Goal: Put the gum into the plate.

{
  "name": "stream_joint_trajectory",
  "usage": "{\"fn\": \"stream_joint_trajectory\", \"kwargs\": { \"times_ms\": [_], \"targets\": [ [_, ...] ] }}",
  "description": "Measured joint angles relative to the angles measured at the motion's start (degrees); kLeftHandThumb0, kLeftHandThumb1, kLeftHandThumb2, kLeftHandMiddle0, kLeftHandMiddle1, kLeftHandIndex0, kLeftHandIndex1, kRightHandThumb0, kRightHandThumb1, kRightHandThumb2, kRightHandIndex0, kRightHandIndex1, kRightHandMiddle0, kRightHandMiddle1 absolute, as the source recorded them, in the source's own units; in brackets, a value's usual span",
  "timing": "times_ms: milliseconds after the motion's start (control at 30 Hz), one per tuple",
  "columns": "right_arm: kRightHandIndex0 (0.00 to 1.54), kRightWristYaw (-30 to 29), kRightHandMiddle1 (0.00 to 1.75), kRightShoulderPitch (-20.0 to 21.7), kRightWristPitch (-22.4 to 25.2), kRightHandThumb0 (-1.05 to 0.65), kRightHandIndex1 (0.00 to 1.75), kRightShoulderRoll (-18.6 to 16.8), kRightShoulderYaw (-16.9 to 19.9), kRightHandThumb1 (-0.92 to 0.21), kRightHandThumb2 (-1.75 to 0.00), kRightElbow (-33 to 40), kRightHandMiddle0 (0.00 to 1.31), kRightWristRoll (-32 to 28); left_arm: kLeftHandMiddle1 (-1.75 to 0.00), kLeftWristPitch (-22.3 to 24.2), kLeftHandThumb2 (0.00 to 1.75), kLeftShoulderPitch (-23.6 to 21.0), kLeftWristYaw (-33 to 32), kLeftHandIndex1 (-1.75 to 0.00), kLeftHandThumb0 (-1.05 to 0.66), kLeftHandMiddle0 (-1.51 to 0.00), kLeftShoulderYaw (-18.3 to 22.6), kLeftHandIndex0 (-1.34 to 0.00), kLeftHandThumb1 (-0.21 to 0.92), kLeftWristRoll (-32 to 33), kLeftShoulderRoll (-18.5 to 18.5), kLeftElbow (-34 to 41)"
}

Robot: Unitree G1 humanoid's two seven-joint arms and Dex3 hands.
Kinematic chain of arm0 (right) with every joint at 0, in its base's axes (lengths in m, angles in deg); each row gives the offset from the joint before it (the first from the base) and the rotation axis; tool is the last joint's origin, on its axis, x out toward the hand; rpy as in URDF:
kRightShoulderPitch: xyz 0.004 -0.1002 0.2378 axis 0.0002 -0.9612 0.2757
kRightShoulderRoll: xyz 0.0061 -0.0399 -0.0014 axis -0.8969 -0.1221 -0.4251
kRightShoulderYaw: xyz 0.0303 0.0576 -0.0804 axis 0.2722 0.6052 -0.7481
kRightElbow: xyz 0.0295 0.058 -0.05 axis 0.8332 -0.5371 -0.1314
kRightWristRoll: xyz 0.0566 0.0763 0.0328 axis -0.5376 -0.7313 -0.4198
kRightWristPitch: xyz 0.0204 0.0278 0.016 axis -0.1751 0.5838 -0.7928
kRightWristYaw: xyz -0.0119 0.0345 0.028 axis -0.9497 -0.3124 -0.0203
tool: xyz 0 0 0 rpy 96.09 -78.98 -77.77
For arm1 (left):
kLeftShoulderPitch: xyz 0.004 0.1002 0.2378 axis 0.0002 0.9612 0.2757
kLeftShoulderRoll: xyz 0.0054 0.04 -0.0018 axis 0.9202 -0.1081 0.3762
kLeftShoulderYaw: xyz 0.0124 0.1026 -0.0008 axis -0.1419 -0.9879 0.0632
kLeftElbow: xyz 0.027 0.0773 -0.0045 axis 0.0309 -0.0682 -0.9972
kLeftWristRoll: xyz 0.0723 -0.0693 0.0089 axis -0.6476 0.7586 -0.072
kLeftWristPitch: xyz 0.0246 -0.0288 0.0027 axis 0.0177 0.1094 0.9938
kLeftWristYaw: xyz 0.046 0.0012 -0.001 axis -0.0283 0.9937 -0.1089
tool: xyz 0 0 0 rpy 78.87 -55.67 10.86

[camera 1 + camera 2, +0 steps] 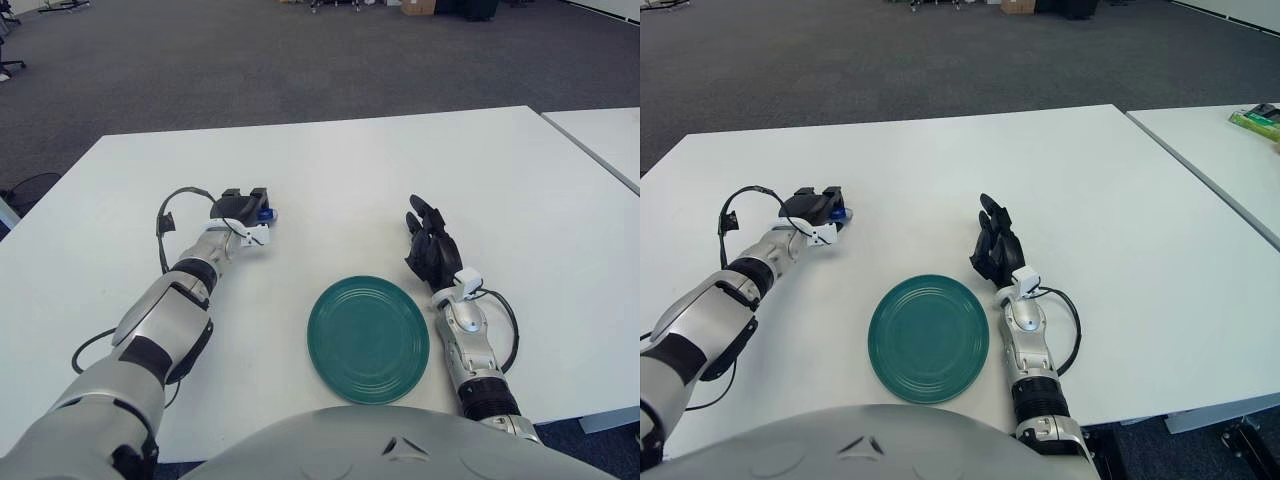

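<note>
Bright, even overhead light; soft shadows; sharp focus.

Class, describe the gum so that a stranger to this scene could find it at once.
Start at the white table, then the green plate near its front edge. Up and left of it, the left hand closes around the gum: the only blue thing there.

White table (pixel 400 170) stands on dark grey carpet (pixel 250 60); second white table (pixel 1230 160) adjoins at right, narrow gap between, a green packet (pixel 1260 122) on its far edge; chair bases and a cardboard box (pixel 418 7) at far end of room; lighting even.
</note>
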State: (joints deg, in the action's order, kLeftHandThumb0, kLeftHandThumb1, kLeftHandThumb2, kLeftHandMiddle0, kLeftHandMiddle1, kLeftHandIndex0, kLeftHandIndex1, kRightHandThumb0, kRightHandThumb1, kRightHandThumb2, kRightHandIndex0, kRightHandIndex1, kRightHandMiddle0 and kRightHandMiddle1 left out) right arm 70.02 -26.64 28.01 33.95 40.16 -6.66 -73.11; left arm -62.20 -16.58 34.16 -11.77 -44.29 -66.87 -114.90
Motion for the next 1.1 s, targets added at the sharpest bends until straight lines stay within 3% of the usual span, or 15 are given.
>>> {"fn": "stream_joint_trajectory", "kwargs": {
  "times_ms": [367, 900, 1100],
  "targets": [
    [0.28, -0.06, 0.59, 0.69, 0.23, -0.79, 0.03, -1.00, 1.98, -0.92, -0.90, -0.75, 0.00, -1.54, -1.75, -2.82, 1.27, 1.56, -5.84, -1.75, -0.45, -1.17, 1.11, -0.57, 0.35, 0.63, -0.04, 0.08],
    [0.33, -0.09, 0.67, 1.63, -0.01, -0.78, 0.03, -1.64, 3.29, -0.92, -0.91, -1.95, 0.00, -2.06, -1.75, -6.26, 1.23, 1.72, -5.00, -1.75, -0.44, -1.12, 1.78, -0.55, 0.38, 1.99, 1.08, 0.47],
    [0.35, -0.19, 0.71, 1.64, -0.42, -0.78, 0.03, -1.58, 3.50, -0.92, -0.91, -1.94, 0.00, -1.94, -1.75, -9.15, 1.23, 2.38, -3.32, -1.75, -0.44, -1.08, 2.83, -0.55, 0.38, 2.10, 4.06, 6.34]
  ]
}}
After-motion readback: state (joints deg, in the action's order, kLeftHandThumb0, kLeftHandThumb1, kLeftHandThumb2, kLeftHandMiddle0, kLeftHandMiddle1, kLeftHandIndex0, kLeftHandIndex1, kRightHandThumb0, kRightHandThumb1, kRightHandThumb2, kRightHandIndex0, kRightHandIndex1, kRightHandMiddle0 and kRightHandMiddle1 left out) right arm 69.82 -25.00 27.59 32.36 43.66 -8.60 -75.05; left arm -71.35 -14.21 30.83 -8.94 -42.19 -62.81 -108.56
